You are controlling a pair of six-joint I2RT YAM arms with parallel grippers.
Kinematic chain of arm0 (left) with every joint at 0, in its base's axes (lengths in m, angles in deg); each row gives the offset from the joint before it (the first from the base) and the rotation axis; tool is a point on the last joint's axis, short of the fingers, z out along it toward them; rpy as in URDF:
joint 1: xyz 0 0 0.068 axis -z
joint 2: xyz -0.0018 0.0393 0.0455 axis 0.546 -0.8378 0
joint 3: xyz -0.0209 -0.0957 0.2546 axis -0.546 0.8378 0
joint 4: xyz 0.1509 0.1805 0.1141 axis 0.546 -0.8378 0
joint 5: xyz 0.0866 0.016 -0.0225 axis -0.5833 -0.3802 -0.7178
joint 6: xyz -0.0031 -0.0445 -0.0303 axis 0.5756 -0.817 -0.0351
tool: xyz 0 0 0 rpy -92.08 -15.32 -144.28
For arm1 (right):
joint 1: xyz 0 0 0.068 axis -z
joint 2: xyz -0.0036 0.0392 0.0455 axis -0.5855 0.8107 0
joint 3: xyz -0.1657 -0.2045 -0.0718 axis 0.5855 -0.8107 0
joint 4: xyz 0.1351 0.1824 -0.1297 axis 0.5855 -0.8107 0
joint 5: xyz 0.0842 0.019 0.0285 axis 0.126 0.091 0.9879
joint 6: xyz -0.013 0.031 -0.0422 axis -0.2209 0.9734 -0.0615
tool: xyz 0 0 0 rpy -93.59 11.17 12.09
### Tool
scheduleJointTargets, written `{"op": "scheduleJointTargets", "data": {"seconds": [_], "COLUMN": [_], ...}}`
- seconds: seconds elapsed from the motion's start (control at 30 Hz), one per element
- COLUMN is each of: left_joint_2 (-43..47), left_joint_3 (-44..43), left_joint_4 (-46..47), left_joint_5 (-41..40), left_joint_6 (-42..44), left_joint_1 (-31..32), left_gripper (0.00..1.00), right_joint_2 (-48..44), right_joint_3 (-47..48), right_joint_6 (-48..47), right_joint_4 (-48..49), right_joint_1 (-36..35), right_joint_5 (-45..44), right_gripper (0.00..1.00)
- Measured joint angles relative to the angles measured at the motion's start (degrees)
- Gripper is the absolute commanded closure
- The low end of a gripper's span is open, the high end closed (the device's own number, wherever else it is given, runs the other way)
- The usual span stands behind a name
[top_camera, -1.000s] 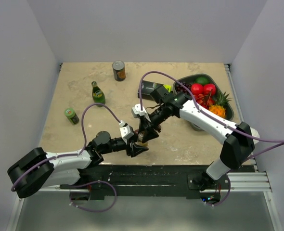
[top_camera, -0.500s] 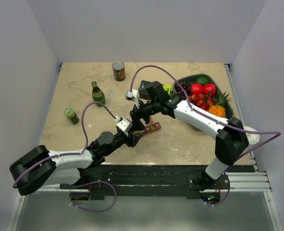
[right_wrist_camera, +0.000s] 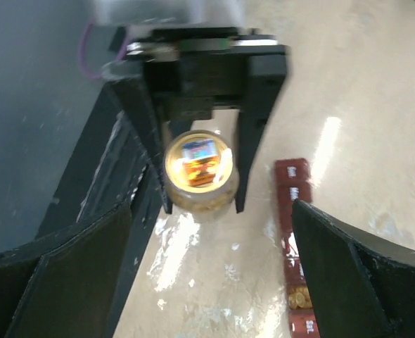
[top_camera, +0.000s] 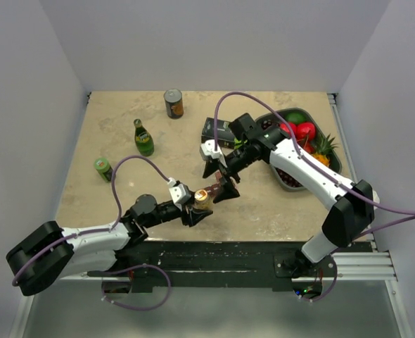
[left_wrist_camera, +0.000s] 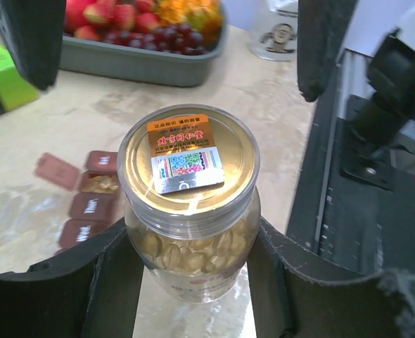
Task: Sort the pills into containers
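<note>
A clear pill bottle (left_wrist_camera: 188,183) full of yellow capsules, with a gold top and a sticker, is held up above the table. My left gripper (left_wrist_camera: 192,243) is shut on its body, one finger on each side. In the top view the bottle (top_camera: 202,199) sits near the front edge. My right gripper (right_wrist_camera: 211,282) is wide open and holds nothing; it hangs just beyond the bottle (right_wrist_camera: 199,165) and faces it. The containers (right_wrist_camera: 295,211), a dark red strip, lie beside the bottle. One compartment (left_wrist_camera: 100,184) is open with pills in it.
A grey fruit tray (top_camera: 328,165) sits at the right with a black-and-green box (top_camera: 216,130) beside it. A green bottle (top_camera: 143,137), a can (top_camera: 173,103) and a small green jar (top_camera: 103,169) stand at the left. The black base rail (top_camera: 228,257) runs along the near edge.
My right gripper's jaws have opened wide and it has drawn away from the bottle. My left gripper has kept its hold on the bottle and shifted a little with it.
</note>
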Motion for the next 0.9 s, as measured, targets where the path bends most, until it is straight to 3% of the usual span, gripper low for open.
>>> {"op": "scheduleJointTargets", "data": {"seconds": [0.17,0.33,0.5,0.67,0.9], "left_joint_2": [-0.3,-1.5,-1.9,-1.9,-1.4], "left_joint_3": [-2.1,-3.4,-3.6,-3.8,-3.8], "left_joint_4": [-1.1,-1.2,-2.2,-3.0,-5.3], "left_joint_5": [8.3,12.1,13.0,12.7,10.8], "left_joint_6": [-0.2,-0.9,-1.0,-1.1,-1.3], "left_joint_1": [-0.4,-0.4,-0.4,-0.4,-0.4], "left_gripper": [1.00,1.00,1.00,1.00,1.00], "right_joint_2": [-0.2,-0.2,-0.2,-0.1,-0.1], "right_joint_3": [-0.1,-0.1,-0.1,-0.4,-2.2], "right_joint_6": [-14.0,-18.3,-16.8,-12.8,-4.4], "right_joint_4": [-9.6,-12.7,-12.1,-8.9,-1.6], "right_joint_1": [-1.9,-3.1,-4.1,-4.8,-5.6], "right_joint_5": [2.8,4.5,5.4,4.9,2.2], "right_gripper": [0.04,0.20,0.38,0.44,0.64]}}
